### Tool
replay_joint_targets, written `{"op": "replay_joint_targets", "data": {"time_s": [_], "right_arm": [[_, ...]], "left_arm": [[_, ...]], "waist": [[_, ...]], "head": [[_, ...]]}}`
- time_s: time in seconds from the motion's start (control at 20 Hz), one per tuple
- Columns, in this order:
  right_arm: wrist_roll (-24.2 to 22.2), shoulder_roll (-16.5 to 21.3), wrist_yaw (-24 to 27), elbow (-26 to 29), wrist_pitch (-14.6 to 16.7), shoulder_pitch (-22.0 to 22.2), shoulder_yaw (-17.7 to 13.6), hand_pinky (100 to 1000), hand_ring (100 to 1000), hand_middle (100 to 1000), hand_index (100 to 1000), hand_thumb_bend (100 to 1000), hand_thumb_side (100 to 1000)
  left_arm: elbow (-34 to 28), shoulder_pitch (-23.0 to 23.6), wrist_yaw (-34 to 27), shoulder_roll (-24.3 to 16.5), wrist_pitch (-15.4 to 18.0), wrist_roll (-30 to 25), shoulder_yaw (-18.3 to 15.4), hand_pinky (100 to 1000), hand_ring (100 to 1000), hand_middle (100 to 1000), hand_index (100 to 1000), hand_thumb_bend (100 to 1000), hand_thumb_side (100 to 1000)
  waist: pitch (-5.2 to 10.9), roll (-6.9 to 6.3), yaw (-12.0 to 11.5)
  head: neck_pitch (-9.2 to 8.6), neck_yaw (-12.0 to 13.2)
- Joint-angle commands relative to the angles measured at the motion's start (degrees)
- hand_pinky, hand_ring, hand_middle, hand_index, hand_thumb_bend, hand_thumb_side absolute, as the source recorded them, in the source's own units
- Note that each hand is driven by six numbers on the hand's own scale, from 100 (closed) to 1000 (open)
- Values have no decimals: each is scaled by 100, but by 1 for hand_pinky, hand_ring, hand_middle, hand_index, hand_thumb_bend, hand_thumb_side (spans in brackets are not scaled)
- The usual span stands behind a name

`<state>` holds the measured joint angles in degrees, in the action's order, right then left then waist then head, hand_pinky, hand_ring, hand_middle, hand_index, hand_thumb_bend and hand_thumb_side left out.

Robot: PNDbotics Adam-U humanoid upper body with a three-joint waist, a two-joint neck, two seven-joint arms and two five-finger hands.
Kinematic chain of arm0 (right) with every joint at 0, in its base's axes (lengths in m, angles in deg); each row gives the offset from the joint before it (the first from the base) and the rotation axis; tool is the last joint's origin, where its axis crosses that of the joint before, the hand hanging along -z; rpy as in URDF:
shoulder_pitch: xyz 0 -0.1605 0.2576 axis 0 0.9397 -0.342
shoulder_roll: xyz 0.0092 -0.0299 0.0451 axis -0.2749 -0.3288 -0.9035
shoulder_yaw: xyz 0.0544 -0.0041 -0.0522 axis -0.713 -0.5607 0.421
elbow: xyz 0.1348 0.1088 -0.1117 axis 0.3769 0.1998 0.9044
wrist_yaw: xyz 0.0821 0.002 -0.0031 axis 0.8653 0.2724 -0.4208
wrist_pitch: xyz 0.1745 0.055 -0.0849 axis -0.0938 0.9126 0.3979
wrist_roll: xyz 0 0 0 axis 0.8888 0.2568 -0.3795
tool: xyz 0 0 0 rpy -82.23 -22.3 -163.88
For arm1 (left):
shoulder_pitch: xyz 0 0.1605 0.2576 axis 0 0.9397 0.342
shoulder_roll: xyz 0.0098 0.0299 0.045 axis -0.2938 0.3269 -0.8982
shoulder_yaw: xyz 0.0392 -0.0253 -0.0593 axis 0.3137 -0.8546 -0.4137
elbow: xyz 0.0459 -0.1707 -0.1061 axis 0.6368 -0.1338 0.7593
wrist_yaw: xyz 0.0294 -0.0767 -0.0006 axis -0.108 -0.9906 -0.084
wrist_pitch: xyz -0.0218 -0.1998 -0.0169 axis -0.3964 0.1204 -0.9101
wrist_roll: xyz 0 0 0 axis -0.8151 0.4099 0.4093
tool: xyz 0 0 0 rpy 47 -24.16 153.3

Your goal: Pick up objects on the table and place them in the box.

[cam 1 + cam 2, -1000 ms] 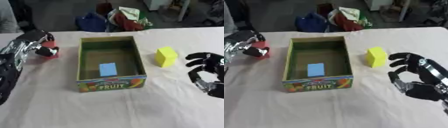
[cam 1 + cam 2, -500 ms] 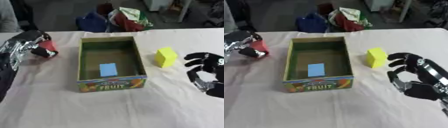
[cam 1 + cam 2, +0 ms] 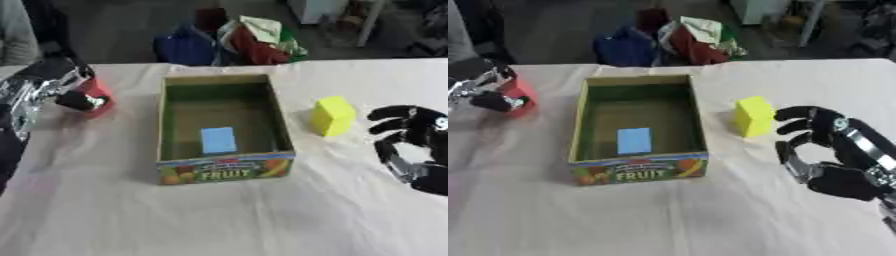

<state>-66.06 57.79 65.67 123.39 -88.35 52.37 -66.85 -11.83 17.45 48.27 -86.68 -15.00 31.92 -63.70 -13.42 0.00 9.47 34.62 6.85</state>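
Note:
A cardboard box (image 3: pixel 223 161) with "FRUIT" on its front stands mid-table, and a light blue block (image 3: pixel 218 139) lies flat inside it. Left of the box, my left hand (image 3: pixel 54 85) is curled round a red object (image 3: pixel 94 97), held just above the tablecloth. A yellow block (image 3: pixel 753 116) stands upright to the right of the box. My right hand (image 3: pixel 833 155) rests open at the right side, fingers spread, a short way from the yellow block and not touching it.
A white cloth covers the table (image 3: pixel 227 220). Beyond its far edge lies a pile of blue, red and green bags (image 3: pixel 229 37). A person's sleeve (image 3: pixel 17 30) shows at the far left.
My left hand has drawn the red object slightly up and away from the box. The right hand and the yellow block have stayed where they were.

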Motion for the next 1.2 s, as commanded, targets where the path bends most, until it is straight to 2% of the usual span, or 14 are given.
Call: {"op": "replay_joint_targets", "data": {"time_s": [0.05, 0.1, 0.25, 0.5, 0.75, 1.2], "right_arm": [[-2, 119, -7, 44, 31, -64, -86, 658, 767, 784, 842, 140, 222], [-3, 117, -7, 43, 31, -64, -86, 658, 767, 783, 842, 140, 223], [4, 109, -6, 38, 30, -59, -91, 658, 767, 783, 842, 133, 226], [12, 103, -6, 33, 33, -56, -95, 657, 767, 783, 842, 124, 226], [18, 106, -5, 17, 35, -43, -99, 657, 768, 782, 842, 119, 225], [19, 137, -3, 4, 42, -20, -102, 657, 768, 782, 842, 107, 225]], "left_arm": [[-11, -56, 31, -213, 2, -37, -32, 771, 728, 749, 848, 350, 598], [9, -49, 34, -203, 18, -89, -25, 758, 709, 730, 839, 320, 587], [36, -32, 71, -181, 42, -167, -16, 684, 598, 602, 758, 100, 528], [3, -37, 107, -156, 48, -8, -24, 609, 521, 510, 680, 100, 513], [-171, -92, -23, -180, 87, 221, -5, 602, 509, 494, 667, 100, 517], [-801, -273, -243, -190, 248, 221, 167, 605, 508, 490, 667, 100, 539]], "waist": [[119, 11, 8], [119, 14, 12], [119, 19, 23], [124, 16, 31], [147, 9, 33], [241, -13, 32]], "head": [[-21, -6], [-23, -6], [-17, -7], [-17, -8], [-7, -13], [24, -40]]}}
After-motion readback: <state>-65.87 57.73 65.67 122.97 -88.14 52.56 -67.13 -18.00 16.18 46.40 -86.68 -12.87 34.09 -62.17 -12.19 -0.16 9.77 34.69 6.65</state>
